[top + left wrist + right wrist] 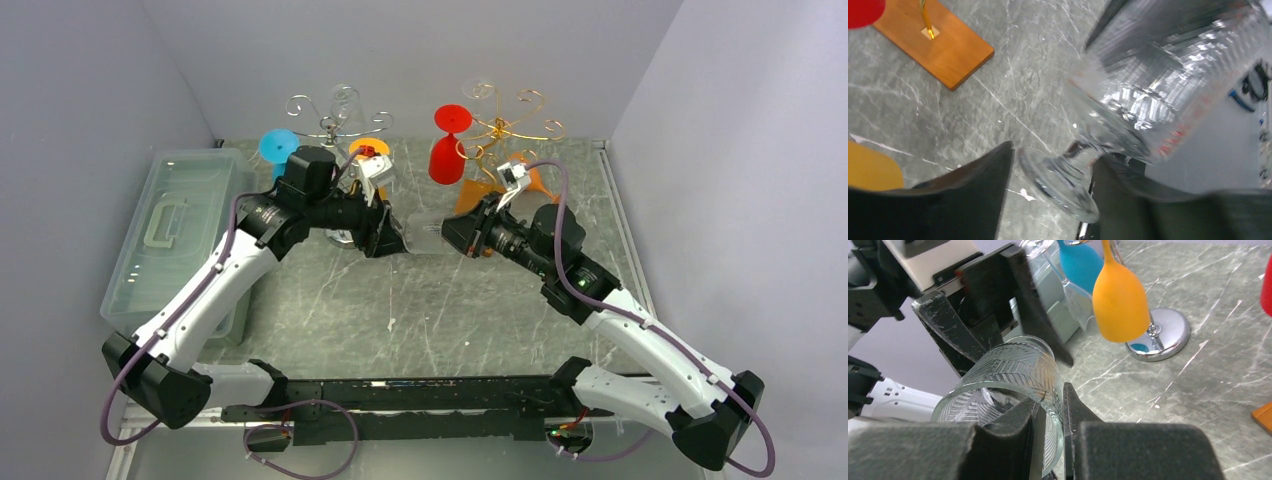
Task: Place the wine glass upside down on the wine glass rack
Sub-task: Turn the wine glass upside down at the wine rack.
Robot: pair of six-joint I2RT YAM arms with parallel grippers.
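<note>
Wine glasses, five that can be told apart: one ribbed clear wine glass [1013, 375], one plain clear glass [345, 102], one blue glass [273, 146], one orange glass [1120, 300] and one red glass [446, 150]. Wine glass racks, two: one silver wire rack [327, 125] on a round chrome foot and one gold wire rack [497, 125] on a wooden base. One lidded clear plastic storage box [175, 240], one counter [400, 310], and two robot arms, left arm [215, 290] and right arm [640, 335].
</note>
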